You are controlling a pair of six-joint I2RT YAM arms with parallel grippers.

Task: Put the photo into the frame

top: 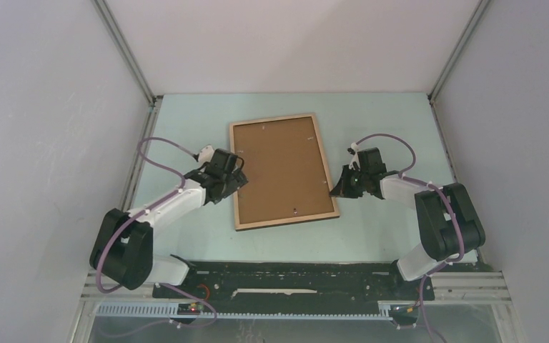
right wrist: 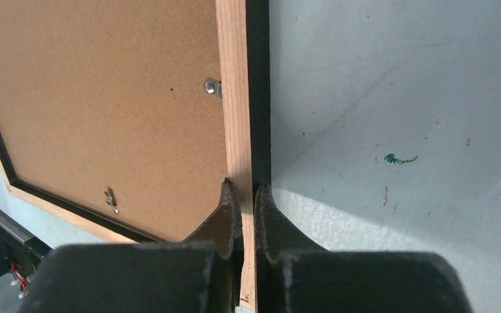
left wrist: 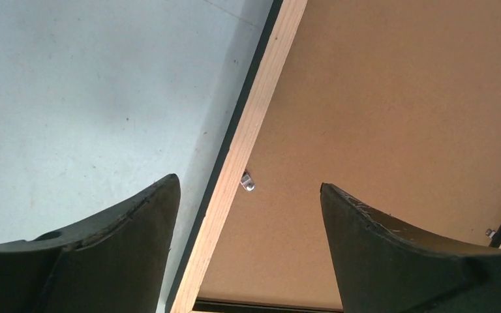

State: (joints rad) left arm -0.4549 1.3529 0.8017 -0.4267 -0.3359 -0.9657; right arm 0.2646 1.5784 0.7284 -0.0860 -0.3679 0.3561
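The frame (top: 286,221) lies back-up mid-table, brown board (top: 284,168) in it. Right gripper (right wrist: 243,190) pinches its right rail, almost closed; left gripper (left wrist: 248,181) gapes wide astride the left rail, holding nothing. Pale table (top: 386,121), white walls (top: 286,43).

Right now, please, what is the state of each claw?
Left claw: open, holding nothing, over the left edge of the frame.
Right claw: closed on the frame's right edge.

The frame (top: 286,222) lies on the table (top: 372,121), backing board (top: 282,171) inside — left tool (top: 240,179) at its left edge, right tool (top: 334,189) opposite.
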